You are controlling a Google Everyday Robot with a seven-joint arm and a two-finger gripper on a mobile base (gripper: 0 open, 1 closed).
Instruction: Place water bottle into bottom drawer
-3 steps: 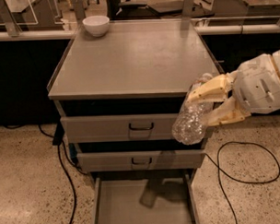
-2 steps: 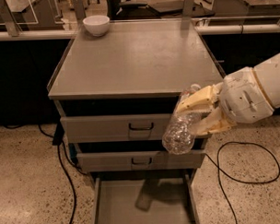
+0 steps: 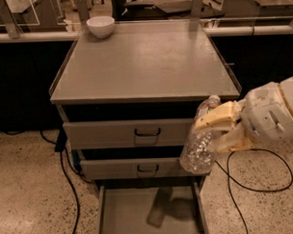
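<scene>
Lower than 0.7 s ago: gripper and water bottle have dropped down the front of the grey cabinet, with the arm reaching in from the cabinet's right. Gripper fingers are clamped on the bottle's upper half. Bottle is tilted, cap up by the cabinet's front right corner and base overlapping the right end of the middle drawer. It is held in the air over the right side of the bottom drawer, which is pulled open at the cabinet's foot. White bowl sits at the back left of the cabinet top. Black cable lies on the floor left of the cabinet.
</scene>
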